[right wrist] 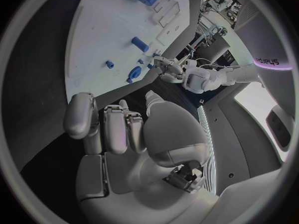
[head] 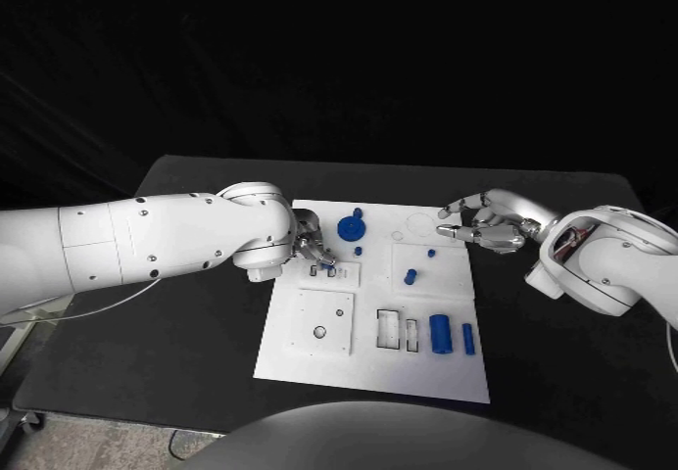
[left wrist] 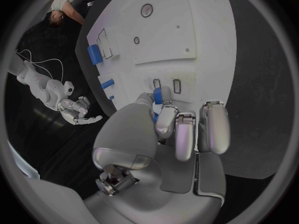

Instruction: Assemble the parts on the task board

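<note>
Looking down from the head camera, you will find the left hand (head: 314, 252) over the board's (head: 370, 377) left edge, its fingers (left wrist: 167, 122) closed on a small blue peg (left wrist: 161, 95). In the left wrist view that peg sticks out past the fingertips, long axis running roughly along the fingers and pointing toward the two small slots (left wrist: 166, 85) just beyond it on the raised block. So the relation you steer by is this: peg tip just short of the slots, slots straight ahead of the fingers, no other part between. I judge the next move to be seating that peg in one of the slots; which of the two it lines up with I cannot tell. Your right hand (head: 483, 225) hovers at the board's far right corner, fingers (right wrist: 116, 129) curled loosely and apart, holding nothing, well away from the slots, so the left hand is clearly the nearer one. Other parts lie about the board: a gear (head: 351, 230) just beyond the left hand, a short cylinder (head: 410, 277) mid-board, and a larger cylinder (head: 441, 335) with a slim bar (head: 467, 339) beside it toward the near edge of the surface (head: 169, 333).
</note>
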Available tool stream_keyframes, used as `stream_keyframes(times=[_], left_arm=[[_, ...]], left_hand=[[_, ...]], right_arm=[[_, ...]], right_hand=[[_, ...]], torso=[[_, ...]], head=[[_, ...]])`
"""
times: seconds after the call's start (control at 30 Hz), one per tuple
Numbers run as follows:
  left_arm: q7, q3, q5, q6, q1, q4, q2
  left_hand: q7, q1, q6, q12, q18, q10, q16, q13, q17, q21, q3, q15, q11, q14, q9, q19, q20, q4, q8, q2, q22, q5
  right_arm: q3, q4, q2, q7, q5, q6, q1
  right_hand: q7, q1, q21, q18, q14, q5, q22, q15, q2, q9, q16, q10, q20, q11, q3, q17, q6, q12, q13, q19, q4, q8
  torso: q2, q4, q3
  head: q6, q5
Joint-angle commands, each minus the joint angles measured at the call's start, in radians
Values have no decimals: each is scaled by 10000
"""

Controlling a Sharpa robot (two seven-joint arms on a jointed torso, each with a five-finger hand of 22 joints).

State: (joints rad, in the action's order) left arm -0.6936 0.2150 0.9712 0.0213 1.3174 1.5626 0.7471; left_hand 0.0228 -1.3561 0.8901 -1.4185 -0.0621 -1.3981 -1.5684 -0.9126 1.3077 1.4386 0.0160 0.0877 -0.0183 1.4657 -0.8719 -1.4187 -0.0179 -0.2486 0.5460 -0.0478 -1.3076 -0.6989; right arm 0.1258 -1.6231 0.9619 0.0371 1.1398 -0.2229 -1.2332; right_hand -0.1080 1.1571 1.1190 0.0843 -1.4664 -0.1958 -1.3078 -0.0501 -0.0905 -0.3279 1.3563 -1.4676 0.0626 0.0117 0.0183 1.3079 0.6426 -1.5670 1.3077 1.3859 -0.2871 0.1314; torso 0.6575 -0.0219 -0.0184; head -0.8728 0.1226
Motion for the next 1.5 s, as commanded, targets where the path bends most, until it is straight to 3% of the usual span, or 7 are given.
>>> stream_keyframes(times=[0.03,0.37,0.77,1.5], left_arm=[[-280,4,105,-114,-8,94,55],[-347,7,116,-178,-9,219,121],[-297,7,98,-202,-51,319,67],[-410,12,-173,53,-128,416,183]], left_hand=[[-83,-18,191,-1523,26,-1727,-24,-6582,2631,-58,-379,83,709,1051,-79,87,7,-27,-106,336,-375,79],[-74,267,270,-1523,11,-1727,-24,-6582,2631,-117,-979,70,697,1051,-238,125,-5,-58,-234,539,-342,425],[-62,366,293,-1523,2,-1727,-24,-6582,2631,-150,-1195,65,689,1051,-303,152,-10,-69,-273,543,-314,521],[-52,502,316,-1523,-22,-1727,-24,-6582,2631,-224,-1400,54,677,1051,-378,222,-20,-92,-311,556,-231,611]], right_arm=[[1,-4,-12,38,5,161,12],[1,4,-19,49,3,159,21],[1,12,-7,93,2,178,37],[1,24,-3,163,-63,205,91]], right_hand=[[-12,111,-35,142,-328,-61,-681,57,6,13,-68,-1032,17,64,11,1211,63,-38,2631,-70,48,36],[-13,118,-46,144,-326,-64,-677,59,5,13,-74,-1032,17,65,12,1207,67,-38,2631,-74,49,38],[-16,141,-100,155,-312,-73,-656,62,5,18,-114,-1032,20,69,15,1181,67,-38,2631,-96,55,40],[-21,182,-168,168,-289,-91,-632,69,6,28,-174,-1032,25,74,21,1142,54,-38,2631,-124,66,34]], torso=[[2,-11,-3],[1,-27,-16],[-3,-18,-22],[-4,-15,-10]], head=[[2,6],[2,38],[2,-38],[2,-31]])
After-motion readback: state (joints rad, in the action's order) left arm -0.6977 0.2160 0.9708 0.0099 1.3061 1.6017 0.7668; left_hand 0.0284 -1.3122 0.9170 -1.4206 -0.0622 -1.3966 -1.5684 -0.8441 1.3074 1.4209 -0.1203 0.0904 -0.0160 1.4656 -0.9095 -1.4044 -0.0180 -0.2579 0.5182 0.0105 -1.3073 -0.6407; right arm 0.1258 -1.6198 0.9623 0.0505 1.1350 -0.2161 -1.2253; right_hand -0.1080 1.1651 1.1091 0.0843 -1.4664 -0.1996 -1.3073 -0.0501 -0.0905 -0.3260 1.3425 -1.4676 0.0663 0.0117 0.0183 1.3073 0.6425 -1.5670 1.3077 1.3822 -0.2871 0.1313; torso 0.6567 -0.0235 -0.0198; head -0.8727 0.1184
